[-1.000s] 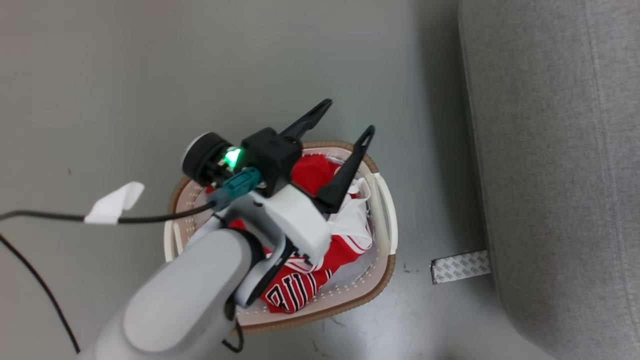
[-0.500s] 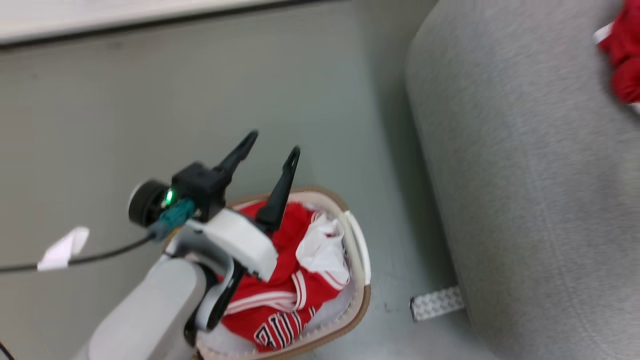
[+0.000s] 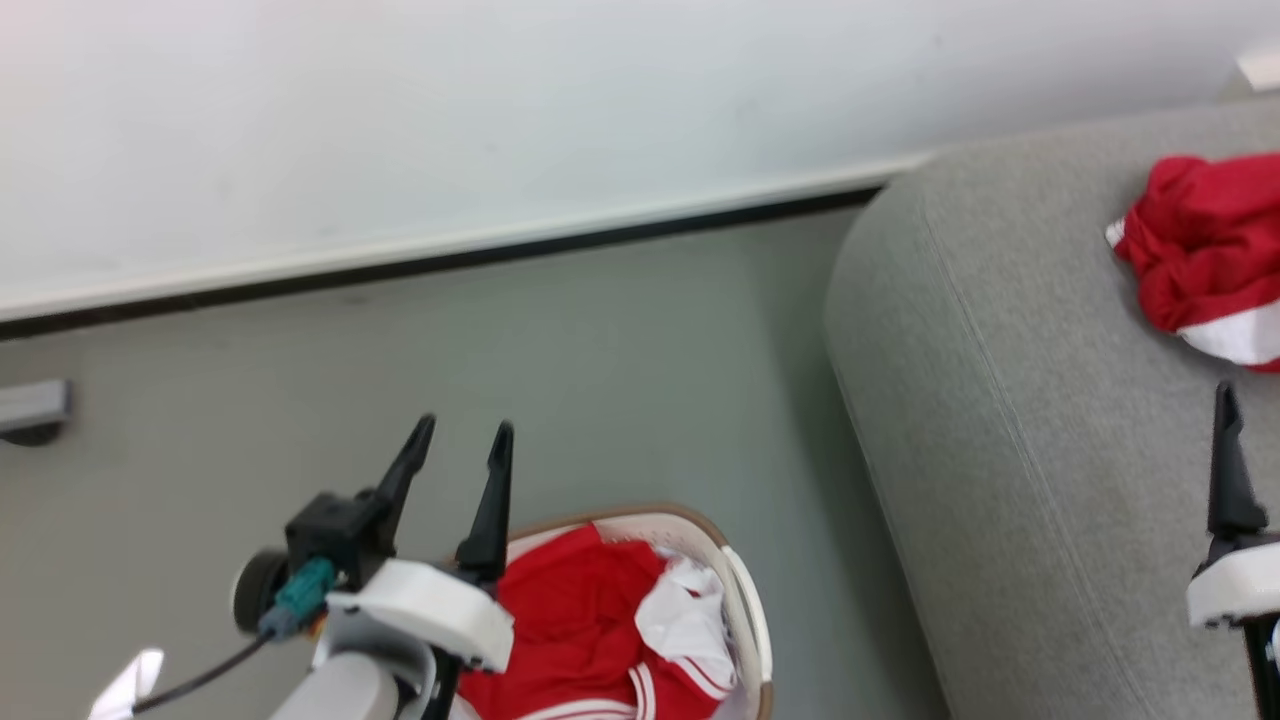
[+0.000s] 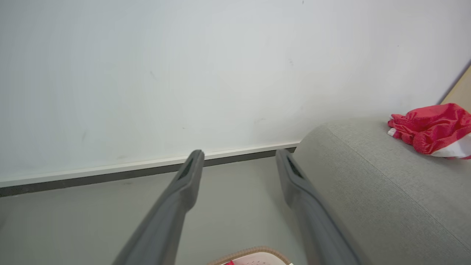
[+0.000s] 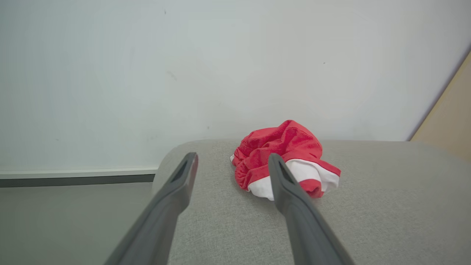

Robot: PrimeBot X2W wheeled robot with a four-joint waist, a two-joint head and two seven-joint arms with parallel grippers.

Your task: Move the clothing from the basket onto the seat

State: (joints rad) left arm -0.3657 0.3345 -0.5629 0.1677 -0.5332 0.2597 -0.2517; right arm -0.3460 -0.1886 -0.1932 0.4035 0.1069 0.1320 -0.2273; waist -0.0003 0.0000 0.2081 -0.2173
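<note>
The white basket (image 3: 745,610) with a tan rim stands on the floor at the bottom of the head view, holding red clothing (image 3: 580,610) and a white piece (image 3: 690,620). My left gripper (image 3: 463,432) hangs open over the basket's left far side with nothing between its fingers; it also shows open in the left wrist view (image 4: 239,154). A crumpled red and white garment (image 3: 1195,250) lies on the grey seat (image 3: 1000,420). My right gripper (image 5: 232,158) stands open just short of that garment (image 5: 283,143), not touching it. One of its fingers (image 3: 1226,470) rises at the head view's right edge.
A white wall with a dark baseboard (image 3: 500,255) runs behind the grey floor. A small grey fitting (image 3: 30,405) sits at the far left. A black cable with a white tag (image 3: 125,685) trails from my left wrist. A tan panel (image 5: 449,125) stands right of the sofa.
The head camera has swung up toward the wall and the sofa. A red garment now lies on the seat, and my right gripper's finger has come into view, open. The left gripper stays open.
</note>
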